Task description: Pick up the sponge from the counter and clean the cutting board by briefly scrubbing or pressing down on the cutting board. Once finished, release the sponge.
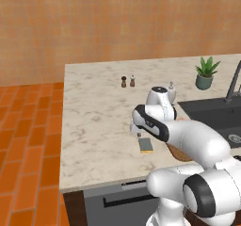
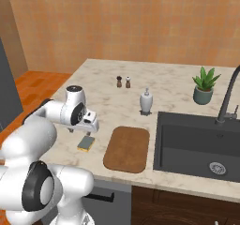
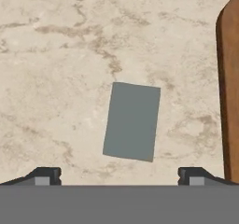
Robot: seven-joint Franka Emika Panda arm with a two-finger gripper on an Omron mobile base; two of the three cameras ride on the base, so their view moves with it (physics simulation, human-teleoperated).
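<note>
The marble surface [image 2: 164, 78] carries a dark sink [image 2: 197, 144] and, just left of it, the brown cutting board [image 2: 127, 149]. The sponge [image 3: 132, 121] lies flat on the surface just beside the board's left edge, grey side up. The jaws [image 3: 119, 176] hang above it, spread wide and grasping nothing.

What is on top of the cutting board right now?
Nothing: the cutting board is bare in the right base view. The sponge lies beside it on the counter. The arm covers most of the board in the left base view.
</note>
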